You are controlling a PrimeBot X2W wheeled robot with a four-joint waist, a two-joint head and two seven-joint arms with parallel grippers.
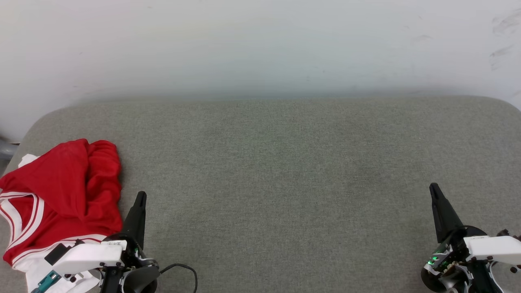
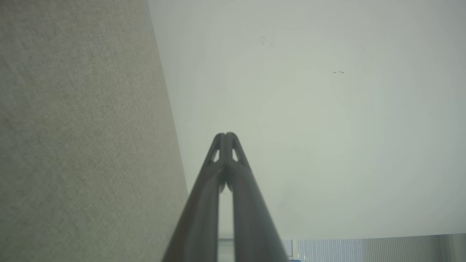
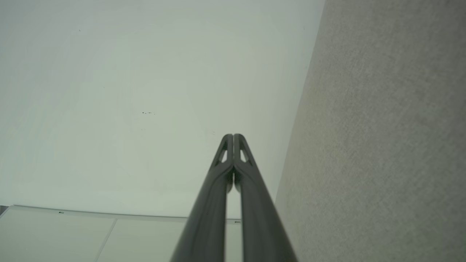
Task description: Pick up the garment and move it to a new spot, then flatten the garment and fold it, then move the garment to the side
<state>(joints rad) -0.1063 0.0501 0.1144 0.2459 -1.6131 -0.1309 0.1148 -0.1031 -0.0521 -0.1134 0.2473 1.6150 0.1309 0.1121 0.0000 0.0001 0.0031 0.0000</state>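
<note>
The garment [image 1: 61, 195] lies crumpled at the left end of the grey cushioned surface [image 1: 276, 171]: red cloth with white sleeve parts and red-white striped trim, its lettering hidden in the folds. My left gripper [image 1: 140, 196] is shut and empty, just right of the heap, with its wrist body over the garment's lower edge. In the left wrist view the left gripper [image 2: 226, 134] has its fingertips pressed together. My right gripper [image 1: 434, 187] stands shut and empty at the lower right, far from the garment. The right wrist view shows the right gripper [image 3: 233, 135] with tips touching.
A pale wall [image 1: 260, 44] rises behind the surface. The surface's rounded far corners [image 1: 44, 118] sit at left and right. A black cable [image 1: 183, 268] loops beside my left wrist. Broad bare fabric spreads between the two grippers.
</note>
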